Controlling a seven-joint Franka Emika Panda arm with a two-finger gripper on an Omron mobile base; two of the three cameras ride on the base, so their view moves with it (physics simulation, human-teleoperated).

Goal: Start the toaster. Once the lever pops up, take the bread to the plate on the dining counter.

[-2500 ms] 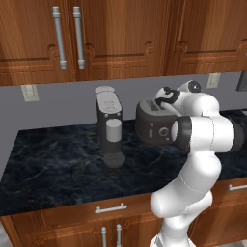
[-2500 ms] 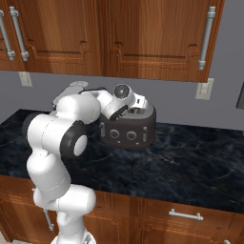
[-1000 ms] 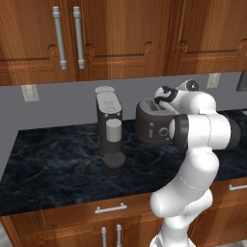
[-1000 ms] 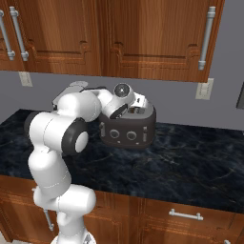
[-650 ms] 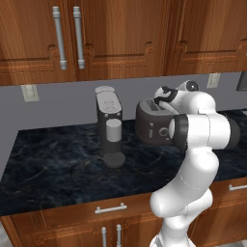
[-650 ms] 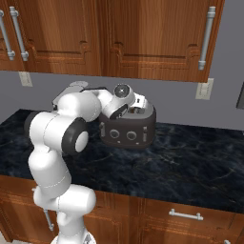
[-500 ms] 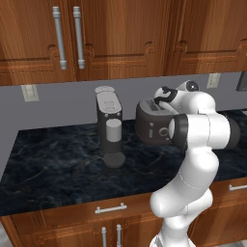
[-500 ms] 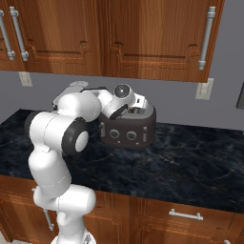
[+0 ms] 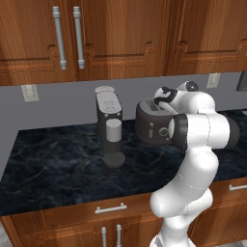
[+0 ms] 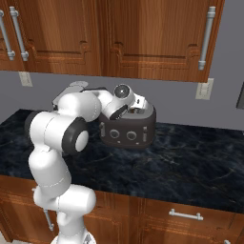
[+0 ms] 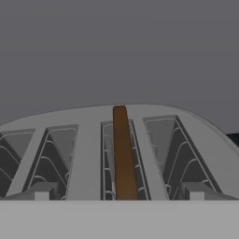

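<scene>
Nothing much had moved since earlier, gripper (image 11: 116, 193) stayed spread wide over the toaster (image 10: 133, 127), bread (image 11: 122, 154) sat upright in a middle slot, no readable labels anywhere

The arm (image 9: 193, 159) is glossy white, built of rounded, bulbous links. Dark grey rings mark its joints, with a round dark cap on the elbow (image 10: 76, 137). The wrist (image 10: 123, 91) ends in a dark circular disc. The hand (image 9: 164, 94) is black-edged. Two small grey fingers (image 11: 42, 191) have squared tips.
</scene>
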